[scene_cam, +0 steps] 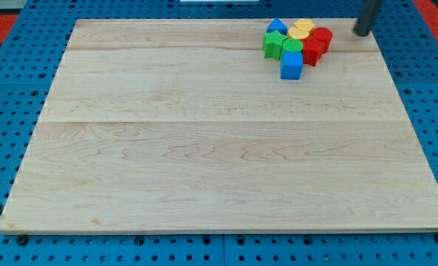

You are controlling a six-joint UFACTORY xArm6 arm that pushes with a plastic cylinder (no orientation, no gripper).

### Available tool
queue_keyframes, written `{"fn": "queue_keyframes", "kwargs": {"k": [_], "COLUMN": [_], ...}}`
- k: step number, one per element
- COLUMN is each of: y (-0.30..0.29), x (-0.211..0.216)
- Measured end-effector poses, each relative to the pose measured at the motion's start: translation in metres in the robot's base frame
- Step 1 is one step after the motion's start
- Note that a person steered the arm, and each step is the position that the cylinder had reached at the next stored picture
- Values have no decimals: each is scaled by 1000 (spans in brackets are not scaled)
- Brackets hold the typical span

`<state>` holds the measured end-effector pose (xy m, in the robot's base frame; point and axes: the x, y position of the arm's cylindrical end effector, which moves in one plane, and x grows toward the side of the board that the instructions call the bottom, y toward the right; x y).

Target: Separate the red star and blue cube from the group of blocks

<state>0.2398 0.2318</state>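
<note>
While clustered, blue cube (292, 66) edge-on, red star (312, 51) beside

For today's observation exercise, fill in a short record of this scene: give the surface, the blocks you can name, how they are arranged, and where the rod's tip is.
surface: wooden board on a blue pegboard
cluster place: near the view's top right
blue cube: at the cluster's bottom edge
red star: on the cluster's right side, next to the blue cube
other blocks: green, yellow, another blue, another red
arrangement: packed tightly together
my tip: right of the cluster, apart from it
</note>
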Motion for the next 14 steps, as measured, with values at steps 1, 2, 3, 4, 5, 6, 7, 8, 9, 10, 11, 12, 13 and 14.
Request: {"fn": "queue_keyframes", "kwargs": {"k": [1, 2, 3, 4, 5, 6, 7, 8, 9, 10, 11, 12, 13, 14], "y": [-47, -58, -67, -70, -77, -105, -125, -124, -117, -97, -79, -90, -152, -142], "x": [-1, 2, 37, 72, 97, 120, 140, 151, 153, 165, 177, 202, 223, 215]}}
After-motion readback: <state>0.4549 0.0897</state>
